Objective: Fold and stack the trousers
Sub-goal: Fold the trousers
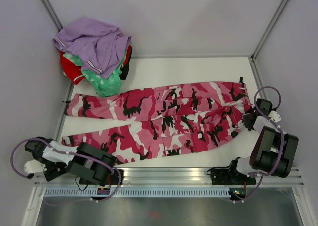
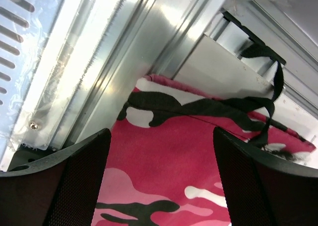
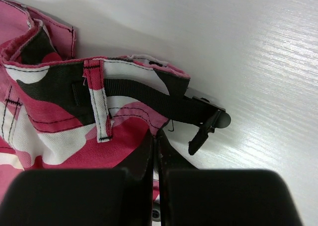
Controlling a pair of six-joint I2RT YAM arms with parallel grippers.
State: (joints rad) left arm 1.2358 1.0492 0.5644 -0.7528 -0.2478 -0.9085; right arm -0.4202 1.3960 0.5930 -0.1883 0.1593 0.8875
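Trousers: the trousers (image 1: 164, 121) are lying flat across the middle of the smooth white table (image 1: 198, 69), with the waist at the right and two long legs reaching left. The woven cloth is showing blotches of hot pink, pale pink, white and black.
Waist: a black webbing belt (image 3: 149, 97) is running under a stitched pink belt loop (image 3: 99, 107) and ending in a dark buckle (image 3: 211, 124) that is resting on the faintly grained tabletop.
Right gripper: the right gripper (image 3: 156, 136) is pressing its fingers together at the waistband just below the belt. Whether any cloth is pinched cannot be told.
Left gripper: the left gripper (image 2: 161, 136) is spreading its black, fine-meshed fingers (image 2: 74, 181) wide and gripping nothing, above the hem of a trouser leg.
Hem: a thin black strap (image 2: 258, 51) is looping off the hem, beside a shiny ridged aluminium rail (image 2: 114, 52).
Pile: at the upper left, a crumpled lavender garment (image 1: 94, 42) is lying over green clothes (image 1: 107, 82) and red clothes (image 1: 69, 69).
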